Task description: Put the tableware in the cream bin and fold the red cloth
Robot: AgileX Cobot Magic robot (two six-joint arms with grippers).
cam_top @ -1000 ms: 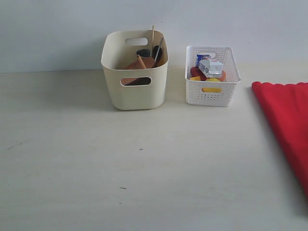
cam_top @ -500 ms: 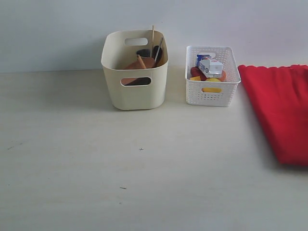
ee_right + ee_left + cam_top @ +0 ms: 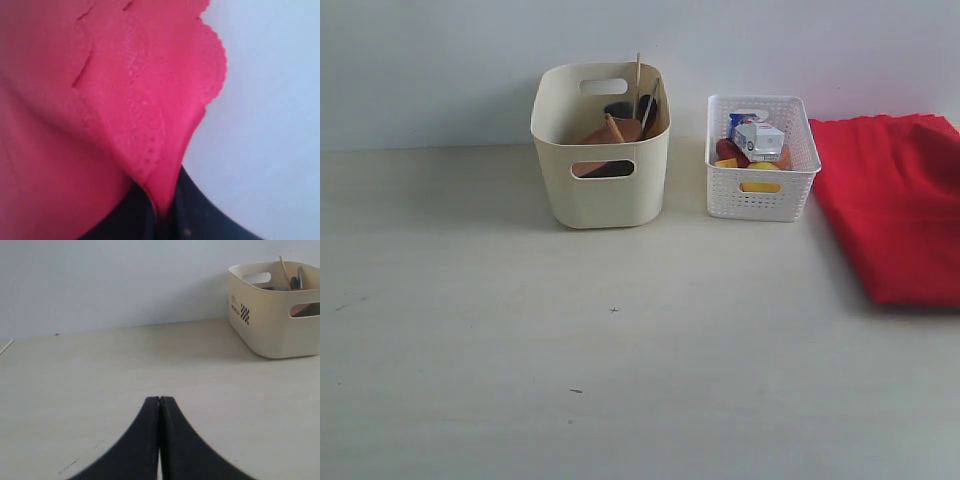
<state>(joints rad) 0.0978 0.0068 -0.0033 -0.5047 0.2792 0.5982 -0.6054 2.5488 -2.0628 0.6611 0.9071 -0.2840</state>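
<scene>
Red cloth (image 3: 100,100) fills about the left two thirds of the right wrist view. Its scalloped edge is doubled over and pinched between the dark tips of the right claw (image 3: 160,215), so treat that claw as clamped on the fabric. The left claw (image 3: 160,405) has its tips pressed together on nothing, well above bare surface (image 3: 75,390), with the cream bin (image 3: 272,315) ahead of it.

In the exterior view the cloth sits at the right edge of the frame, just beside the white lattice basket (image 3: 760,195) and running out of the picture. Its long axis goes from the back wall at upper right towards you. The left border slants away from the basket to a near edge around mid-height. Neither claw shows in this view, so you cannot tell where the pinched edge hangs over the rest of the fabric.

Chopsticks (image 3: 638,75) stand up in the cream bin at upper centre, over the brown wooden plate (image 3: 610,133), and no tableware is left on the surface. That half of the job looks done, leaving only the fold.

Your right arm holds the cloth. The left is well apart from it, with the bin and basket between, so the fold should fall to the right arm. Lay the held edge along that long axis, square with the layer beneath.
</scene>
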